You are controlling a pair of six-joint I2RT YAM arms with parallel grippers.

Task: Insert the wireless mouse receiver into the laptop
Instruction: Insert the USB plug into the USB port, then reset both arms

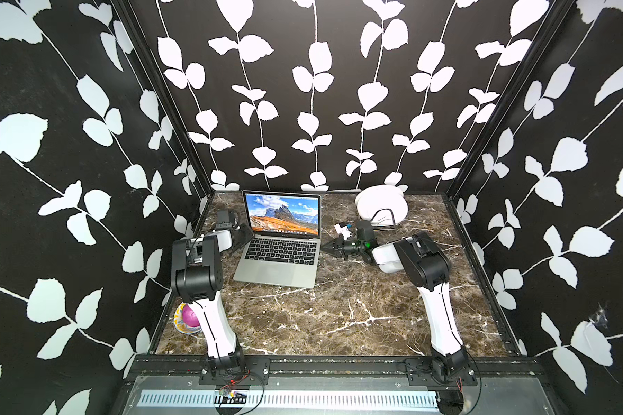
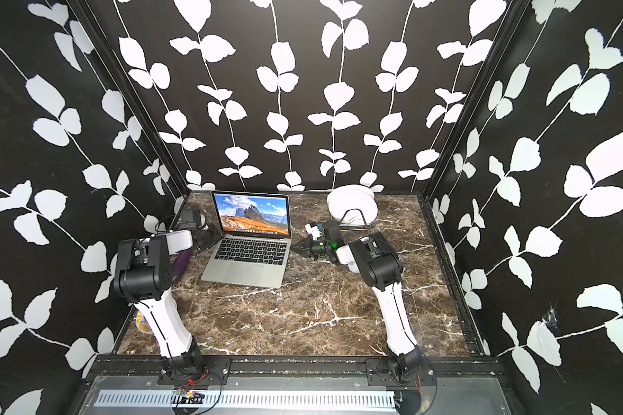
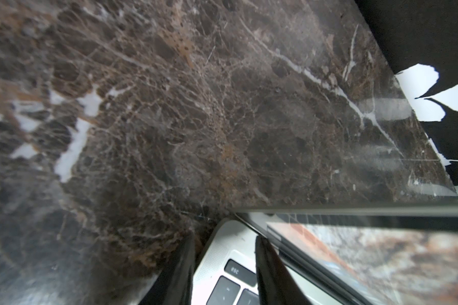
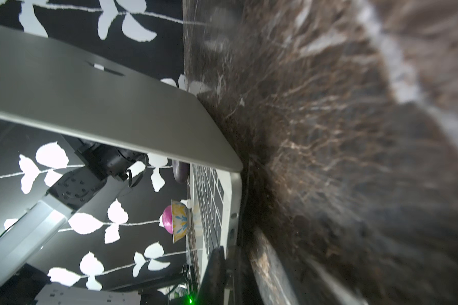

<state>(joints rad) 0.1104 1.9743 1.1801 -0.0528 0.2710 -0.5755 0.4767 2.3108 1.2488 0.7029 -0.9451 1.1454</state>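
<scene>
I see my right gripper (image 1: 323,247) pressed shut at the laptop's (image 1: 277,260) 3 o'clock edge and my left gripper (image 3: 224,236) spread by its 10 o'clock corner, but the receiver is hidden, so I can't tell if it is plugged in.

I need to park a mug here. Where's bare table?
Widest bare patch: the front-centre table, from the laptop forward to the front edge. A narrower strip lies at the back between laptop and plate rack. Crowded: both laptop sides, where the left gripper and right gripper sit; bowl front-left.
</scene>
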